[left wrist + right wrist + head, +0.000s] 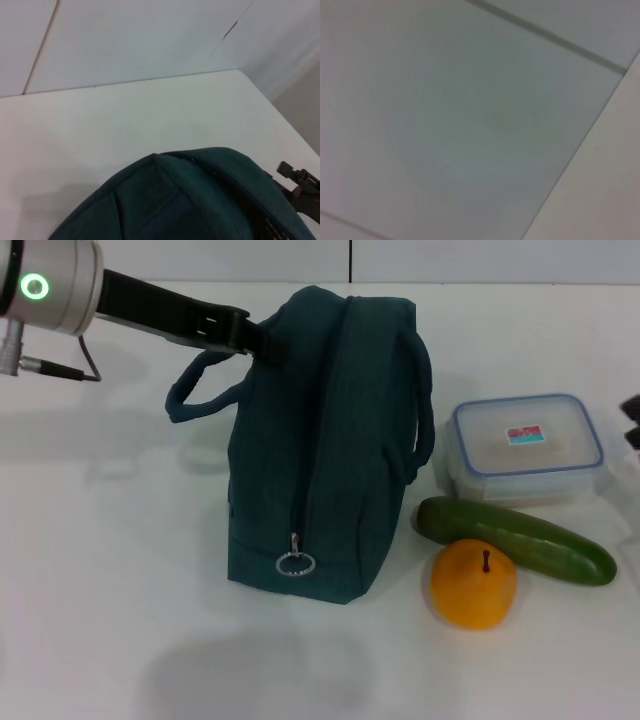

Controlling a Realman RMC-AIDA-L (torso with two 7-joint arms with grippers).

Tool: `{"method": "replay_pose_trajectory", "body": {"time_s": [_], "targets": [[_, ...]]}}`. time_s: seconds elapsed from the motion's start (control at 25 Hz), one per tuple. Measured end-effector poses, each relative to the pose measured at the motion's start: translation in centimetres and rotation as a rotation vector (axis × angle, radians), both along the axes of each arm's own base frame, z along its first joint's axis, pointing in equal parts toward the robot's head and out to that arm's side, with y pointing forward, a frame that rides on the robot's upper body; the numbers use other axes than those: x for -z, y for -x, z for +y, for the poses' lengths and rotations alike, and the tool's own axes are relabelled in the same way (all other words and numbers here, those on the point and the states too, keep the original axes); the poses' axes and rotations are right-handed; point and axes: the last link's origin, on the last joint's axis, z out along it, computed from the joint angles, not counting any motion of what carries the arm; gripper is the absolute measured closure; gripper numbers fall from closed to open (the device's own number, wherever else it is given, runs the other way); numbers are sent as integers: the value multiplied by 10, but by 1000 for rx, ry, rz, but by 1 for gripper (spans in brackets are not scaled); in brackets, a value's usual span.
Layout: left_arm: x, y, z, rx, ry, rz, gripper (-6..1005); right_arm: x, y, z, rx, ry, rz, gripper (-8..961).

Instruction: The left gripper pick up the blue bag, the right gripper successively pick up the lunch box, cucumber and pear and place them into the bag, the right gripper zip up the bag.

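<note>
On white table (120, 570) | left gripper (255, 338) at blue bag (320, 450) top, grasp unclear | unzipped | lunch box (525, 448), cucumber (515, 538), pear (474, 583) outside, unpacked | right gripper (632, 422) moving at edge

L arm reaches in from upper left, silver wrist w/ green ring lit, black links stretched toward centre. Left pincer (262, 338) tips hidden, grip state unclear. R arm: only a black sliver at right edge, right pincer (631, 422) moving.
</note>
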Motion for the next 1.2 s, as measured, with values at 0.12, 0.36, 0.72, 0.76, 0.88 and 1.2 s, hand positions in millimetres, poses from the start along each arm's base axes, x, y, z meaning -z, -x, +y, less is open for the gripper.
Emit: {"method": "replay_pose_trajectory", "body": {"time_s": [0.12,0.36,0.72,0.76,0.88,1.2], "targets": [[4,1,-1,2,12,-4,946,4,5,5,-13,28,0,319],[6,1,-2,2,16,-11,945,11,12,7,-31,58,3,319],[8,8,-6,-11,21,-17,946,13,14,6,-45,68,5,319],[8,8,-7,-12,21,-17,946,13,15,6,-46,68,6,319],[9,10,-8,-16,22,-18,946,14,15,6,-49,68,9,319],[9,12,-10,-14,23,-24,946,13,15,4,-45,62,18,405]]}}
